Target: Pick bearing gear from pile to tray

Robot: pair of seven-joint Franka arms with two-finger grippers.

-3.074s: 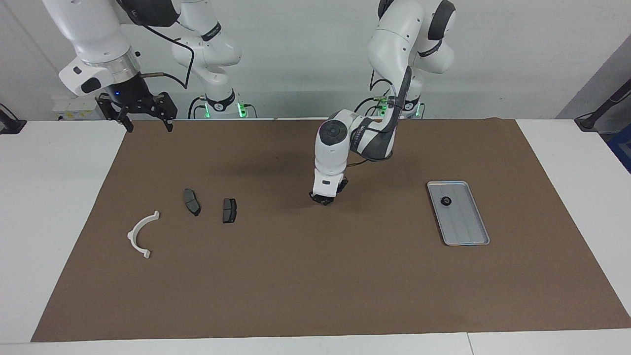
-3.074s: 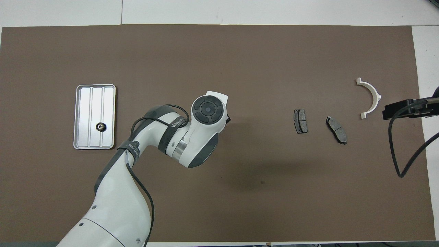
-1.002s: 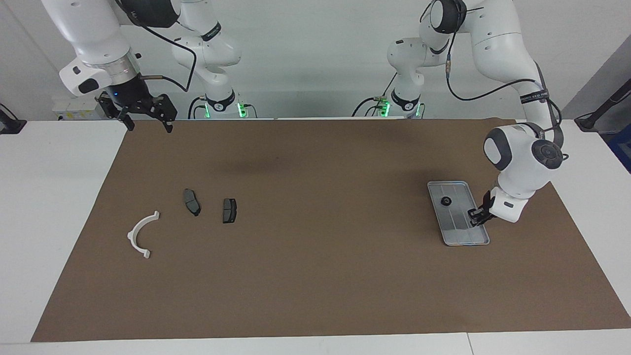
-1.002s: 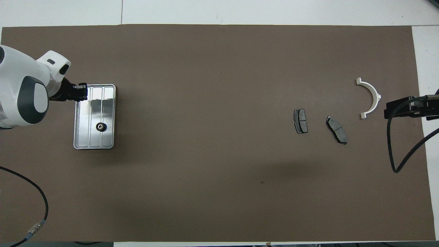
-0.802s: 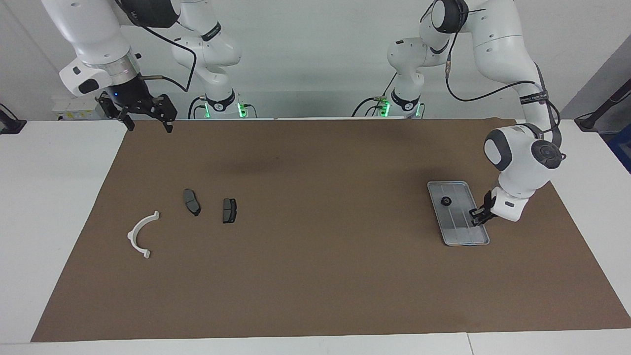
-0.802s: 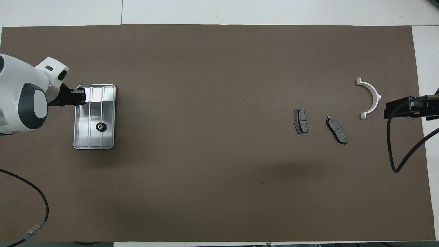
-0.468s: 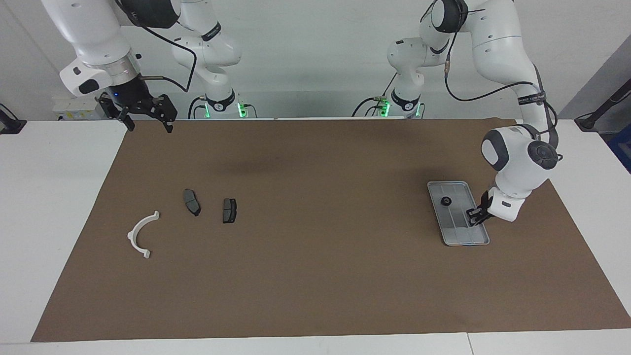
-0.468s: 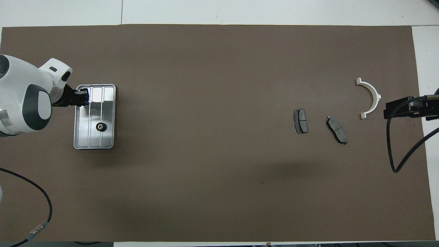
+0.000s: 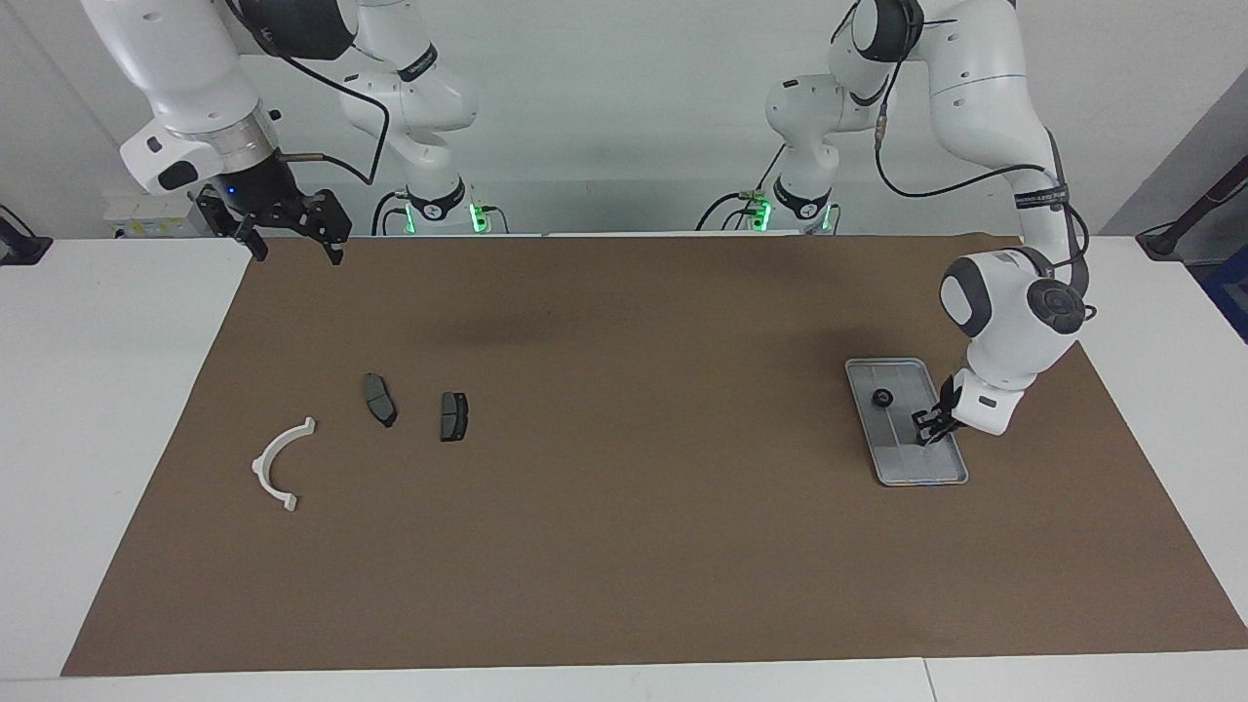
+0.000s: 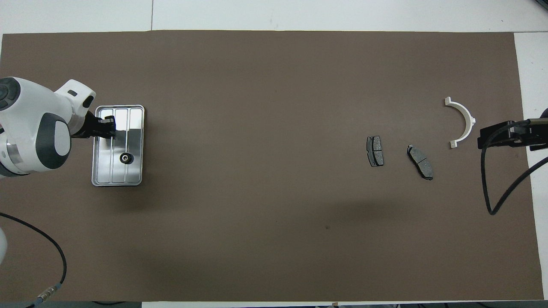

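The silver ribbed tray [image 9: 927,470] [image 10: 117,182] lies toward the left arm's end of the table. One small black bearing gear [image 9: 882,397] [image 10: 125,158] rests in it. My left gripper [image 9: 924,429] [image 10: 108,124] hangs low over the tray, beside that gear; it carries something small, hidden from view. The pile lies toward the right arm's end: a white half-ring bracket [image 9: 276,464] [image 10: 465,121] and two dark grey plates [image 9: 379,399] [image 9: 453,416] [image 10: 375,151] [image 10: 420,161]. My right gripper [image 9: 289,239] waits open and raised over the mat's edge near its base.
A brown mat [image 9: 624,546] covers most of the white table [image 9: 107,409]. The right arm's black cable [image 10: 492,188] hangs over the mat's edge beside the bracket. The left arm's cable [image 10: 51,252] loops near the robots' edge.
The left arm swung from mid-table to the tray. In the last second its gripper slid from the tray's rim inward over it. The right arm stayed put.
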